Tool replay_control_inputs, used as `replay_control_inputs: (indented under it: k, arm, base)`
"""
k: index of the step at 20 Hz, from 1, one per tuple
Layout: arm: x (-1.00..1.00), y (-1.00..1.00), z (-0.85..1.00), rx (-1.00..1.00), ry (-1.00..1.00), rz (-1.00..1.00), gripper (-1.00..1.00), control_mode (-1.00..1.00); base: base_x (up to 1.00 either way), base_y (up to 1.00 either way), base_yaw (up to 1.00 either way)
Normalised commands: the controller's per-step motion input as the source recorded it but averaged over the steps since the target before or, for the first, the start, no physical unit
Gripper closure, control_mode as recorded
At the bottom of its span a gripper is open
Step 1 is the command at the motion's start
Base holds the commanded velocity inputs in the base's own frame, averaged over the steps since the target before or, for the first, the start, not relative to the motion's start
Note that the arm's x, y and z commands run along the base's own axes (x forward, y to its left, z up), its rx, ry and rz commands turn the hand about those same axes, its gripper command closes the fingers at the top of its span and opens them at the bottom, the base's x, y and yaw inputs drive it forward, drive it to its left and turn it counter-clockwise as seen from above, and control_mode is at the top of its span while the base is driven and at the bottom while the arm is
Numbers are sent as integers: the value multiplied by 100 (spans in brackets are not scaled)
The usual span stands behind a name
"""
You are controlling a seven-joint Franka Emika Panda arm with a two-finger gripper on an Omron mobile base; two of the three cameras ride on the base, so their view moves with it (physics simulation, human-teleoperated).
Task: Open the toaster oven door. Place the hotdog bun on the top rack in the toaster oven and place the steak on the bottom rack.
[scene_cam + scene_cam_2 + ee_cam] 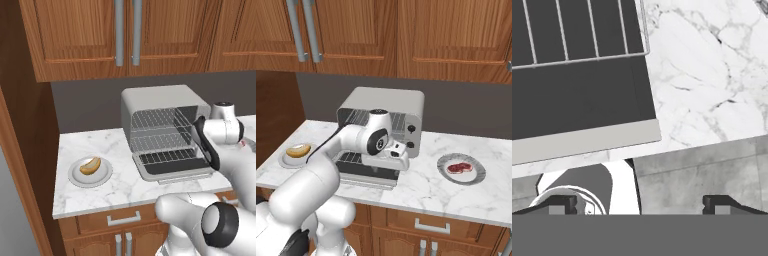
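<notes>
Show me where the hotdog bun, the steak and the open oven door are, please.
hotdog bun (90, 165), left base view, middle of the roll's top.
steak (458, 168), right base view, centre of the red meat.
toaster oven door (176, 165), left base view, dark glass of the lowered panel.

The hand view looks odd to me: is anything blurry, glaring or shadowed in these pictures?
Hand view: sharp, flat light, no glare on the toaster oven door. Left base view: crisp, soft shadow round the hotdog bun plate. Right base view: even light, steak clear.

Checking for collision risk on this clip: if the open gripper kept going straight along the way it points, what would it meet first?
Probably the grey tiled floor, just past the white marble counter edge and the open dark glass toaster oven door; depth is unclear.
</notes>
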Motion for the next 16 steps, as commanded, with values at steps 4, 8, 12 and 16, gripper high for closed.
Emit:
replay_control_inputs:
  k: [4,8,12,16]
  arm:
    - [12,-34,0,0,0,-3,-100,-100]
    - [1,-46,0,0,0,-3,-100,-100]
    - [8,-47,0,0,0,-2,-100,-100]
    - [19,-44,0,0,0,-5,-100,-100]
  base:
    - [0,0,0]
    - [0,0,0]
    - [0,0,0]
    - [0,0,0]
